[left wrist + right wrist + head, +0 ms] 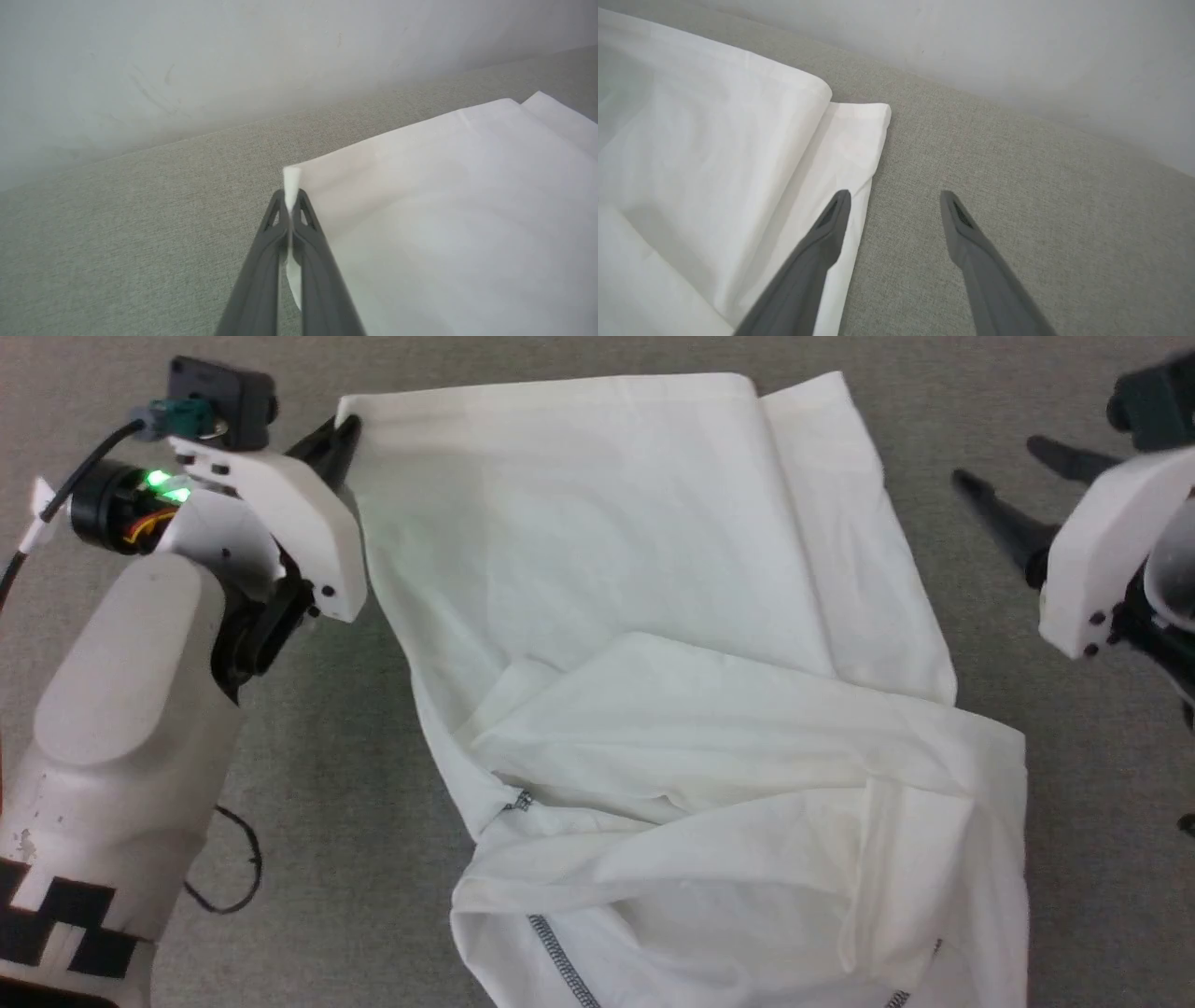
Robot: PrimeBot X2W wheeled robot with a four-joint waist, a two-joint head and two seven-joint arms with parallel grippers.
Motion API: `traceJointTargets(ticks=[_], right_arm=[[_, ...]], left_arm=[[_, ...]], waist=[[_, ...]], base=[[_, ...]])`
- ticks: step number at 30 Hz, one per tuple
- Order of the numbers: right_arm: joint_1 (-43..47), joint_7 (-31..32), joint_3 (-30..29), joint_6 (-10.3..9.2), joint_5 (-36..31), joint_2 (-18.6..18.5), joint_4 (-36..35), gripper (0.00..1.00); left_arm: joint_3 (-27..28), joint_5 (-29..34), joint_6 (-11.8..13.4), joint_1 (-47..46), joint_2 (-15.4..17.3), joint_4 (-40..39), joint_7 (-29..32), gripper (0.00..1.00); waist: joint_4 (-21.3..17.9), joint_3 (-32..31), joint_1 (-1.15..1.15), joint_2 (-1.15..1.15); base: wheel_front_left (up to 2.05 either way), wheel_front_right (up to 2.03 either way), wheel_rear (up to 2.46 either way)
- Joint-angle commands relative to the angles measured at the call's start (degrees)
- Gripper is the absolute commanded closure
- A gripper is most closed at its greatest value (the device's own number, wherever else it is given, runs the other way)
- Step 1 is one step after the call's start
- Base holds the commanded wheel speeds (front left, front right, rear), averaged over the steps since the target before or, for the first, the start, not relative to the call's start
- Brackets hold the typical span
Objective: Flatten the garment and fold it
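Left gripper (pixel 344 434) pinches 11 o'clock corner of thin white fabric shirt (pixel 653 616), spread mid-surface.
Right gripper (pixel 994 462) spread wide at 2 o'clock (beside the cloth's edge); grey woven surface (pixel 308 728) open both sides, pale wall (pixel 187 56) beyond.

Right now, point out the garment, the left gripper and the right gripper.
garment (pixel 653 569): head view, flat upper panel.
left gripper (pixel 291 198): left wrist view, fingertips shut on the garment's corner.
right gripper (pixel 895 196): right wrist view, midway between its open fingertips.
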Motion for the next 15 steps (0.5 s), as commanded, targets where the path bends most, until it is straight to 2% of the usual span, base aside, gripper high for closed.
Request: traceJointTargets(ticks=[1, 7, 8, 15], right_arm=[[-3.05, 1.1, 1.77, -0.05, 0.16, -1.2, 2.26, 0.0], [-14.21, 3.18, 8.33, -0.05, 0.72, -3.01, 14.59, 0.0], [-14.21, 3.18, 8.33, -0.05, 0.72, -3.01, 14.59, 0.0], [-20.8, 1.76, 14.22, -0.05, -0.15, -3.48, 26.41, 0.0]], left_arm=[[-0.34, 0.43, 0.24, 0.97, -0.55, -1.43, -0.65, 1.0], [-2.05, 0.95, 0.44, 1.46, -2.58, -6.79, -1.65, 1.0], [-2.05, 0.95, 0.44, 1.46, -2.58, -6.79, -1.65, 1.0], [-3.76, 1.45, -0.05, 0.42, -4.12, -9.15, -2.15, 1.0]], waist=[[5.36, 1.58, 0.0, 0.0], [9.29, 4.04, 0.0, 0.0], [9.29, 4.04, 0.0, 0.0], [12.01, 5.75, 0.0, 0.0]], base=[[0.0, 0.0, 0.0], [0.0, 0.0, 0.0], [0.0, 0.0, 0.0], [0.0, 0.0, 0.0]])
